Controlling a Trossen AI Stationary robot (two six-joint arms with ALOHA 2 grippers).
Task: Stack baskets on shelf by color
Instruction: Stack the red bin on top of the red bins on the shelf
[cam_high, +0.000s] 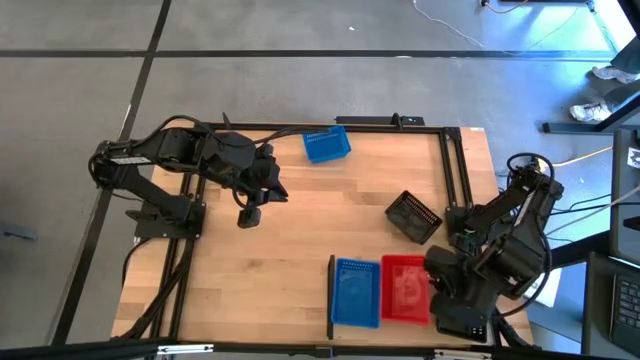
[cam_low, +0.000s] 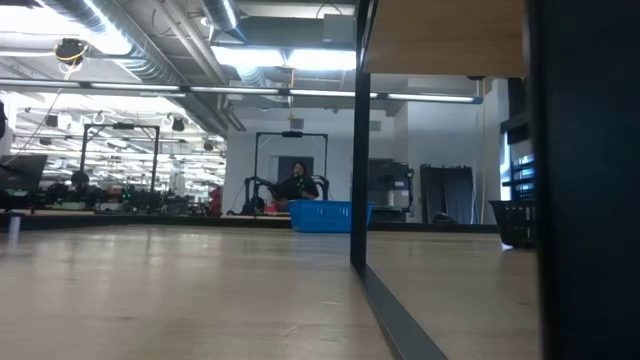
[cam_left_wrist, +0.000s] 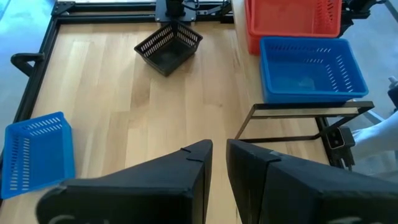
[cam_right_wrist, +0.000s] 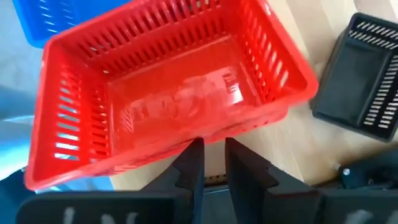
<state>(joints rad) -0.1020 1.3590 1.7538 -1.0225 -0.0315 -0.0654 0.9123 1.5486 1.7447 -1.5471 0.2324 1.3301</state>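
While no writing can be read, a pale label shows inside the red basket (cam_right_wrist: 168, 102), just ahead of the right gripper (cam_right_wrist: 213, 163), fingers nearly together; left gripper (cam_left_wrist: 219, 163) likewise, blue basket (cam_left_wrist: 311, 67) beyond.

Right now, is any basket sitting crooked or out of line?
Yes. The black latticed plastic basket sits turned at an angle mid-table, while the blue and red baskets sit square, side by side.

The table (cam_high: 270, 230) is pale butcher-block wood with fine stripes, and the thin bar (cam_high: 331, 297) at its near edge is black. Just beside this bar sits a bright blue basket (cam_high: 356, 292) with slotted walls, then a red basket (cam_high: 405, 290) with the same slots. Farther from the bar are a black latticed basket (cam_high: 413, 217) and another blue basket (cam_high: 327, 144).
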